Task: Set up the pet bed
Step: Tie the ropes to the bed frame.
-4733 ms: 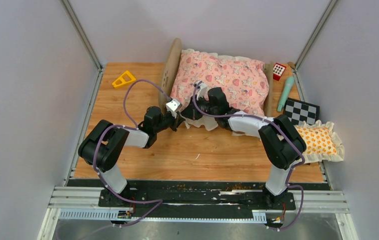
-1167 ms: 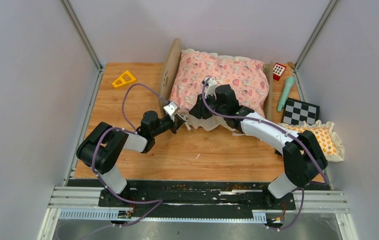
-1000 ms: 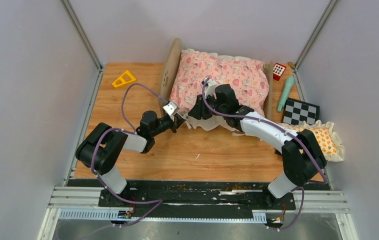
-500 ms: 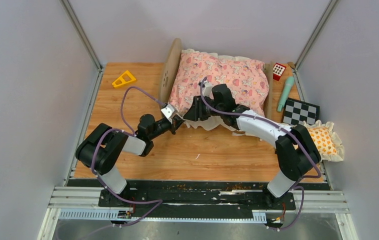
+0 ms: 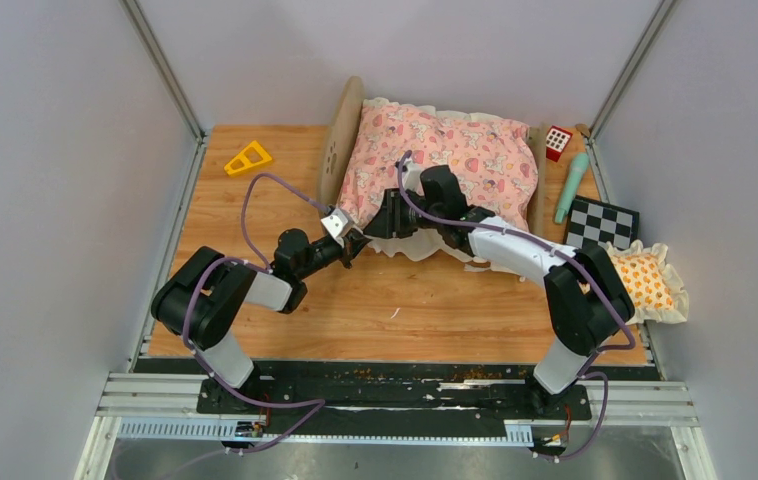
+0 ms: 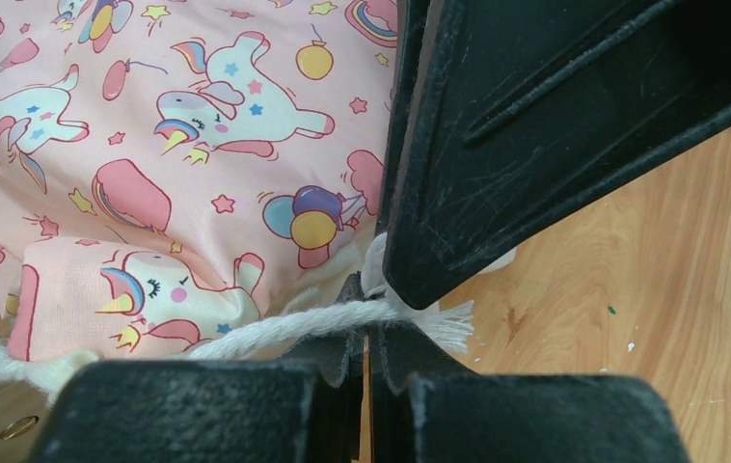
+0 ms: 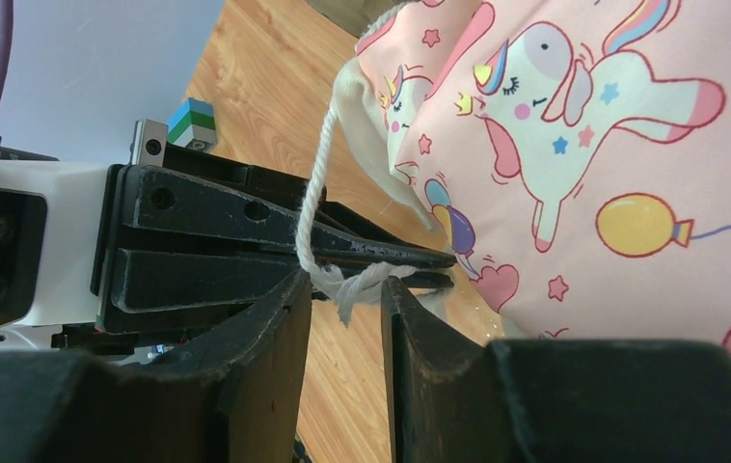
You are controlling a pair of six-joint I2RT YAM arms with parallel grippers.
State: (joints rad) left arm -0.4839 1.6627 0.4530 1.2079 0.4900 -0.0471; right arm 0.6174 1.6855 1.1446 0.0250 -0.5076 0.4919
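I can read no text, label, brand or number anywhere. The pink unicorn-print ruffled quilt carries only pictures, and the black-and-white checkered card, far right, only squares.

Seen from above, the pink quilt hides everything between the pet bed's end boards. The headboard stands edge-on, its cutout too small to read. The fingertips of the left tool and right tool merge into one dark patch at the quilt's near corner. The right arm's elbow hides part of the orange pillow. In the left wrist view, the white cord is lost at the hem on the left. Each wrist view crops its own blurred fingers at the lower edge.
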